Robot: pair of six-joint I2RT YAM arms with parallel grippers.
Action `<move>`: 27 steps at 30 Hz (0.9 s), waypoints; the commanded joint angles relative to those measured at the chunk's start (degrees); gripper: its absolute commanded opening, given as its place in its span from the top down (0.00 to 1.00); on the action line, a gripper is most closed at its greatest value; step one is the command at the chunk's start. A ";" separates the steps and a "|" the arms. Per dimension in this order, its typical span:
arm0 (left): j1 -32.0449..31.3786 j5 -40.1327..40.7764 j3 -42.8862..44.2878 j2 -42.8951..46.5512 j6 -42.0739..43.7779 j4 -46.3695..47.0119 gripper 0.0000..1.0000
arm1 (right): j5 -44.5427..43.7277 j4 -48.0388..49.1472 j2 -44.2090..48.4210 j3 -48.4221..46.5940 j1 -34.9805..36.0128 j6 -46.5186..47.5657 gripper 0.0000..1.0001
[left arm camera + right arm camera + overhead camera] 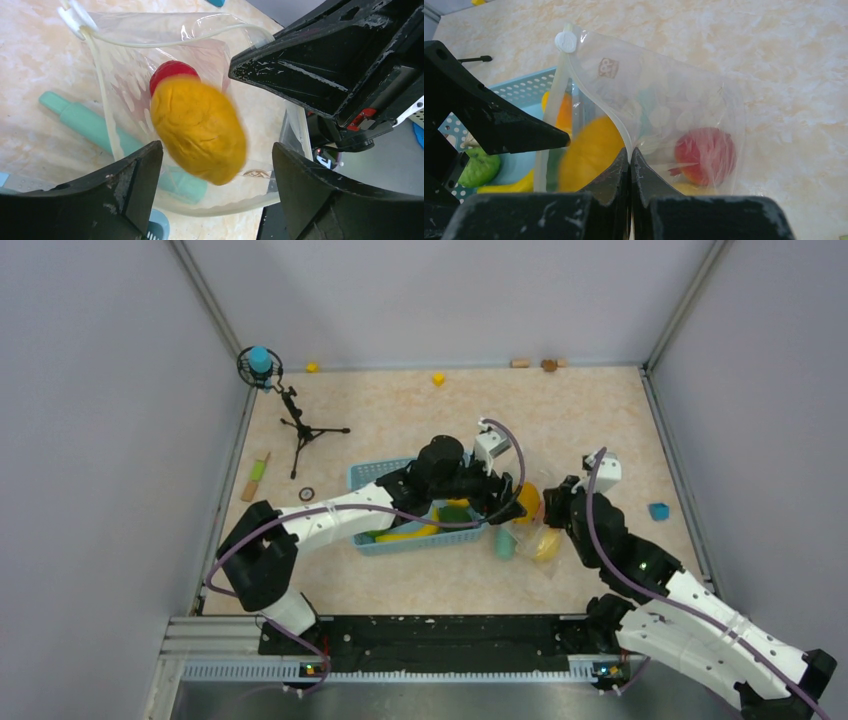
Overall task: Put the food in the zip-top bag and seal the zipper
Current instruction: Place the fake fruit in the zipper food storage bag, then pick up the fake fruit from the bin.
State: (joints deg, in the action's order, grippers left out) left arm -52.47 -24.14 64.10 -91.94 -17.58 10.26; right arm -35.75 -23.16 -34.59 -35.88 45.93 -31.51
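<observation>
Orange fruit (198, 132), blurred, hangs mid-frame between the left gripper's (215, 151) wide-spread jaws, at the bag's (664, 90) open mouth. Right gripper (630, 156), at bottom centre, is clamped on the zipper (106, 107); a red fruit (704, 155) lies inside, right of centre.

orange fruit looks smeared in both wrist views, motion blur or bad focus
Left wrist: orange fruit has smeared edges while the zip-top bag and teal stick look sharp, so likely motion blur. Right wrist: that fruit is smeared too; red fruit only dulled by plastic. Top external: too small to tell.
</observation>
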 commanded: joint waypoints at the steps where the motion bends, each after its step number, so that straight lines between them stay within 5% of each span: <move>1: -0.52 -0.25 2.16 0.33 0.80 0.33 0.11 | -0.83 2.51 0.16 0.10 -0.15 0.31 1.00; 3: -0.61 -0.30 2.05 0.60 0.80 -0.14 0.03 | -1.06 2.55 0.09 0.15 -0.13 0.31 1.00; 18: -0.72 -1.09 -4.65 7.18 1.76 0.89 0.03 | -2.21 2.50 -0.32 0.46 -0.09 0.37 1.00; 27: 0.78 17.01 -13.04 16.70 -3.23 1.70 0.03 | -2.24 2.23 -0.10 0.41 -0.10 0.47 1.00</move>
State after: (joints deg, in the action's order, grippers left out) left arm -52.73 -18.02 52.77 -79.61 -18.11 9.93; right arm -36.67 -22.72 -35.00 -35.24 45.93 -31.51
